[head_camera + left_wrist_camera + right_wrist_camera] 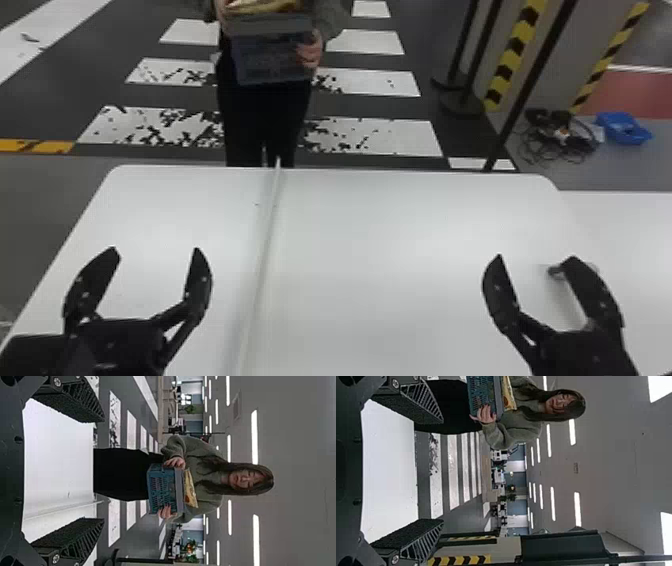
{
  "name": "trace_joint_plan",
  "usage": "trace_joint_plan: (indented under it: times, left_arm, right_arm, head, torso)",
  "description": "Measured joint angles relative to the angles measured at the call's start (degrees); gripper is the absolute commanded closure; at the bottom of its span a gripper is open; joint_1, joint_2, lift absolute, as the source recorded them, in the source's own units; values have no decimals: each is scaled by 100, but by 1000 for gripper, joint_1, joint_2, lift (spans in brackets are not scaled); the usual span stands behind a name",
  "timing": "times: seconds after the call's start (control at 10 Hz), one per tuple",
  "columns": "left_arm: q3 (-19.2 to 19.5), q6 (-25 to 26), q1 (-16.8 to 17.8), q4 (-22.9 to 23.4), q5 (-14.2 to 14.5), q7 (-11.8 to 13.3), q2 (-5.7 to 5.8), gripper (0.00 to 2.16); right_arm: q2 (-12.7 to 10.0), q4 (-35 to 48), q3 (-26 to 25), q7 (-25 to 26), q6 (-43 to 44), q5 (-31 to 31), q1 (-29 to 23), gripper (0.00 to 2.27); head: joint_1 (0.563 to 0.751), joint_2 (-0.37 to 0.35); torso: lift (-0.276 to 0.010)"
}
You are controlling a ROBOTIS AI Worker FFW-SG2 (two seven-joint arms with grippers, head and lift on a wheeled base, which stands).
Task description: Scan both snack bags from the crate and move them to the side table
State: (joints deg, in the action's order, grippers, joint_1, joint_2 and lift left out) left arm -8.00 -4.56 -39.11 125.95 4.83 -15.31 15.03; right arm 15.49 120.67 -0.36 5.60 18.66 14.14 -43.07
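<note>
Over the left part of the white table, my left gripper (pixel 156 250) stands open with nothing between its fingers. My right gripper (pixel 536 257) is open and empty too, over the table's right part. Beyond the far edge a person holds the crate (pixel 272 50) in both hands, with a yellow snack bag (pixel 262 6) at its top. In the left wrist view the crate (pixel 160 489) is blue-grey, the snack bag (pixel 190 490) sticks out of it, and the left gripper (pixel 104 471) is spread wide. The right wrist view has the right gripper (pixel 443 471) and part of the crate (pixel 482 395).
A thin pale raised strip (pixel 260 270) runs front to back across the white table (pixel 390 240). Another white surface (pixel 635 235) adjoins on the right, with a small dark object (pixel 555 271) near the right gripper. Posts and a blue tray (pixel 622 128) are on the floor beyond.
</note>
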Motion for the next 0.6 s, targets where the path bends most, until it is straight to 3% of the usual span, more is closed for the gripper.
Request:
trace_joint_plan:
  times: [0.6]
  left_arm:
    - [1,-264,0,-9,0,14,16,103]
  right_arm:
    - [-2,-2,-2,1,53,-8,-11,103]
  head:
    - [695,-80]
  torso:
    - [-95]
